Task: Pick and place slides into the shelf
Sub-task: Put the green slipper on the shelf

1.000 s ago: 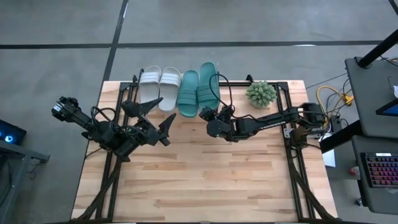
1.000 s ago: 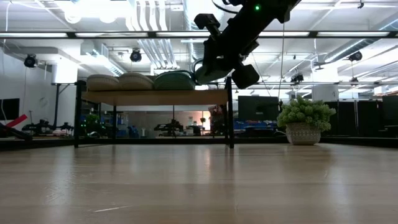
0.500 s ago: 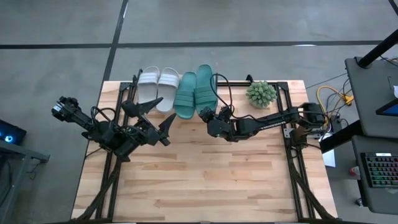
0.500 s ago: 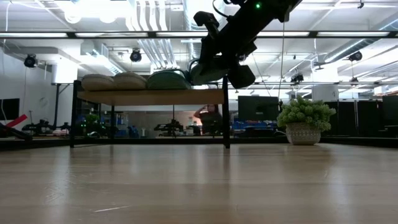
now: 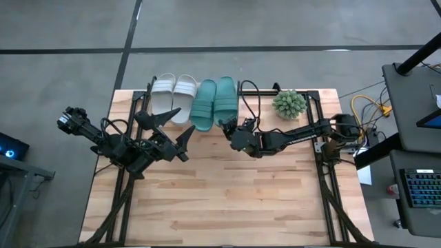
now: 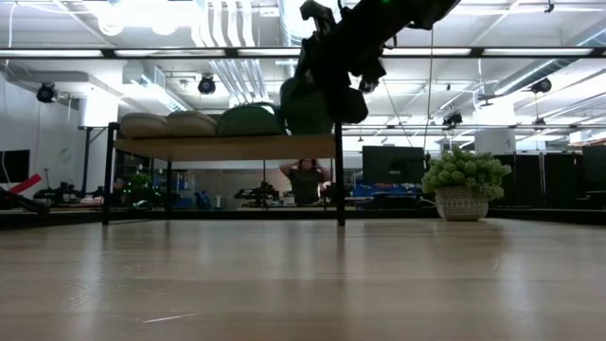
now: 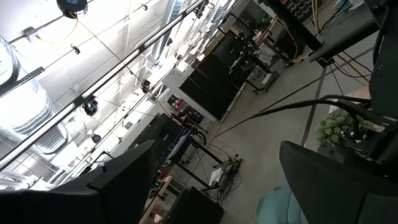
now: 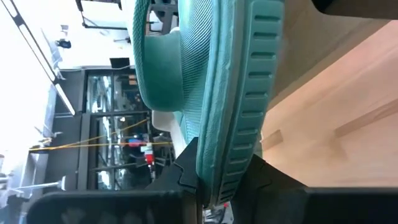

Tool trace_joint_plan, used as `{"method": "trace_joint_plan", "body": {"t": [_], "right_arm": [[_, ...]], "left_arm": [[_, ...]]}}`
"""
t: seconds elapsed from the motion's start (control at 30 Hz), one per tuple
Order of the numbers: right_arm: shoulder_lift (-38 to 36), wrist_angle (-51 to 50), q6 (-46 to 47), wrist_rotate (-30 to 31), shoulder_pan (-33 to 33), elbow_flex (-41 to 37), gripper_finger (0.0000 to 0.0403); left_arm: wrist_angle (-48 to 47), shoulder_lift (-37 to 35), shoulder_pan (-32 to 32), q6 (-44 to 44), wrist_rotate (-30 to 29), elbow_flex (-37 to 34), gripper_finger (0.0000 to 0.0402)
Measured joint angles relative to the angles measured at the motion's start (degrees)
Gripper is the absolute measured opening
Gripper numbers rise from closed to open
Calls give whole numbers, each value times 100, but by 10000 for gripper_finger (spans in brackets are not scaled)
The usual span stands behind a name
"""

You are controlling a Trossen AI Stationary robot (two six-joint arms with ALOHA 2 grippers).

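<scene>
You have four foam slides lined up side by side on the shelf (image 5: 238, 86), which stands along the table's far edge, toward its left half. From the shelf's left end you see the first white slide (image 5: 163, 92), then the second white slide (image 5: 185, 89), then the left teal slide (image 5: 204, 103), all lying flat with ribbed straps up. The right teal slide (image 5: 227, 100) sits at the shelf's right end, touching its teal neighbour; the right pincer (image 5: 229, 127) grips its near end. The shelf shows a light plank top on thin black legs (image 6: 339, 175).
</scene>
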Motion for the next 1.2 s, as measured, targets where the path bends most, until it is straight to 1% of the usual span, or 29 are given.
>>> {"method": "trace_joint_plan", "body": {"t": [0.23,0.3,0.4,0.53,0.87,1.03,1.2], "right_arm": [[-2,-311,28,-7,0,0,39],[-2,-343,66,-15,0,0,55],[-11,-342,83,-204,-8,0,80],[-11,-433,208,-589,-67,2,93],[-15,-992,217,-994,-238,6,74],[-17,-991,-107,-1027,-344,5,67],[-24,-821,-135,-1092,-406,4,60]], "left_arm": [[0,0,-2,7,27,0,323],[0,0,-1,7,26,0,323],[0,0,-2,7,26,0,323],[0,0,-2,7,24,-2,323],[2,0,-2,7,21,-2,323],[0,0,-2,4,19,-2,323],[0,0,0,2,19,-2,323]]}}
